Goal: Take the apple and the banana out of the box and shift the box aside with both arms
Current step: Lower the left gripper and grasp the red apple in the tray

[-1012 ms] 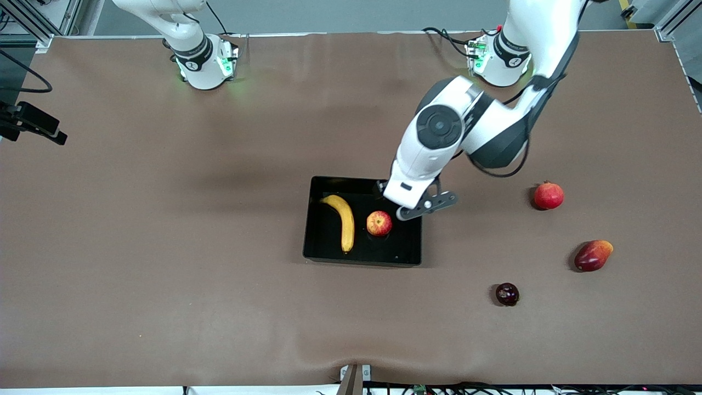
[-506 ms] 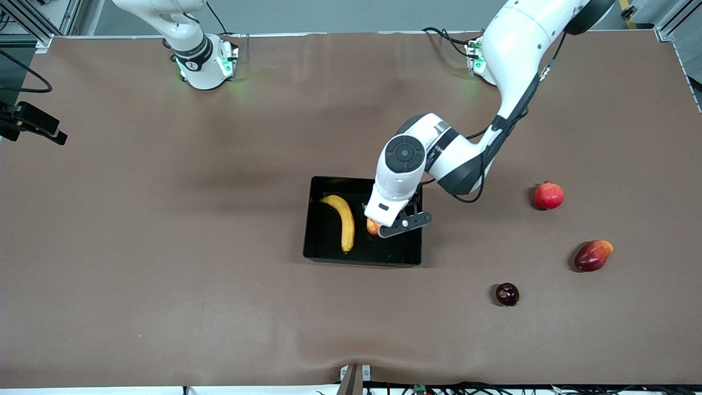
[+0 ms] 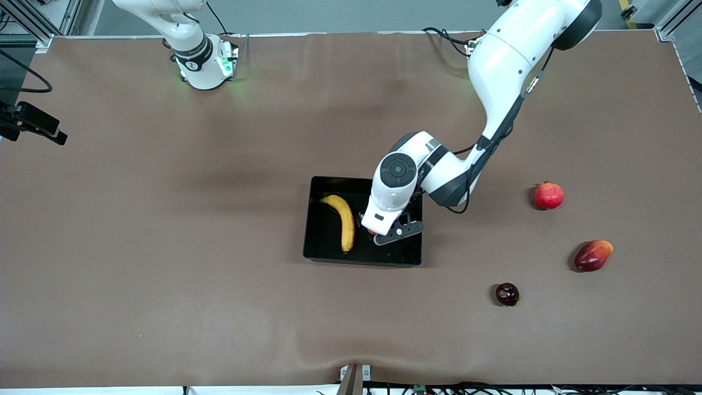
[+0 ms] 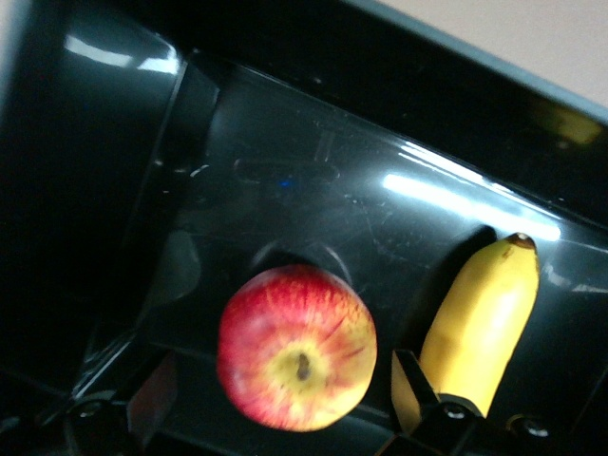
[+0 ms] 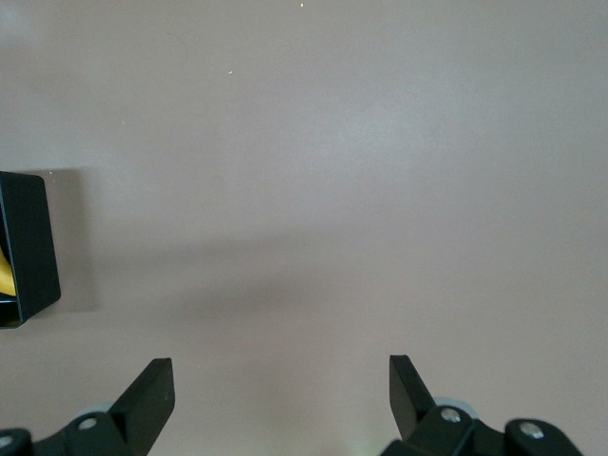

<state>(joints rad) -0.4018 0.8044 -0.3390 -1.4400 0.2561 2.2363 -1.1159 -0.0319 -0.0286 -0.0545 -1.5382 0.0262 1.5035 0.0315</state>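
The black box [image 3: 324, 253] sits mid-table with the yellow banana [image 3: 344, 222] lying in it. The left arm reaches down into the box, and its gripper [image 3: 378, 230] hides nearly all of the apple in the front view. In the left wrist view the red-and-yellow apple [image 4: 296, 347] rests on the box floor beside the banana [image 4: 480, 323]. My left gripper [image 4: 280, 380] is open, one finger on each side of the apple, with gaps showing. My right gripper [image 5: 281, 375] is open over bare table, a corner of the box [image 5: 28, 247] in its view; the right arm waits.
Toward the left arm's end of the table lie a red pomegranate [image 3: 549, 196], a dark red-orange mango [image 3: 593, 255] and a small dark plum [image 3: 507, 294]. The right arm's black gripper juts in at its own end.
The left arm has swung from the box's edge to over the apple and come down, so its open gripper now straddles the apple. The right arm has not moved.
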